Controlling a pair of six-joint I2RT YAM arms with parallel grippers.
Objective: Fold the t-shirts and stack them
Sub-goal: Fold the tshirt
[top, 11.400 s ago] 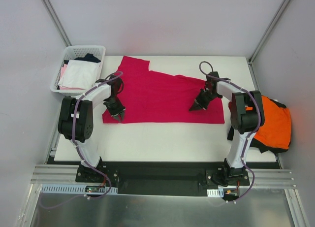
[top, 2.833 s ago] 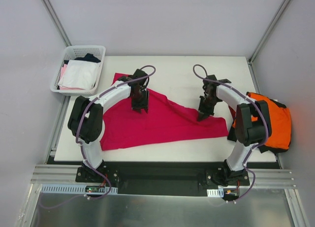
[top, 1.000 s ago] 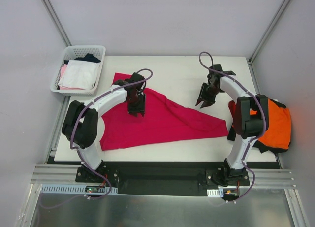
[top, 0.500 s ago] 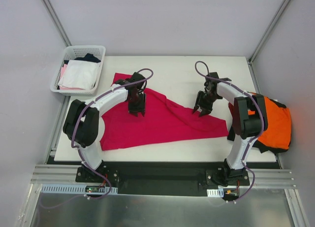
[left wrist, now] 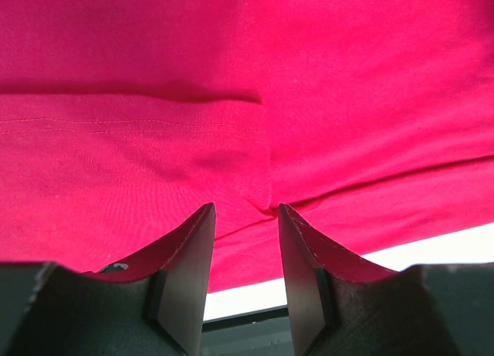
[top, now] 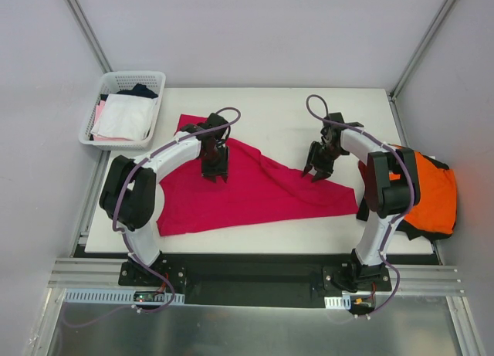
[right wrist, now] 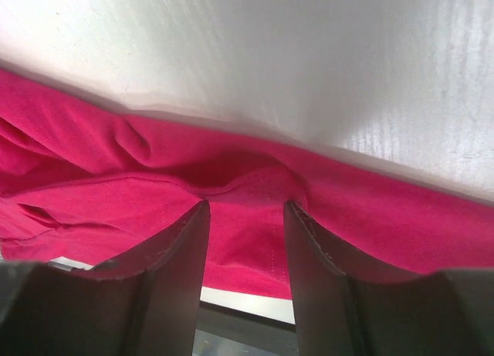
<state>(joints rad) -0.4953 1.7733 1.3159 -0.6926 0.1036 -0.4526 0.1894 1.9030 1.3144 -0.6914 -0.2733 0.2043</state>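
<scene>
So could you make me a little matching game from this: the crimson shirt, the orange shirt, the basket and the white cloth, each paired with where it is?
Things:
1. crimson t-shirt
2. orange t-shirt
3. white mesh basket
4. white garment

Places:
A. at the right edge of the table
B. inside the basket
C. spread across the middle of the table
D. at the table's far left corner

Pairs: 1-C, 2-A, 3-D, 4-B

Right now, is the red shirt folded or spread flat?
Partly folded: the crimson t-shirt lies doubled over itself in a creased, rough triangle.
</scene>
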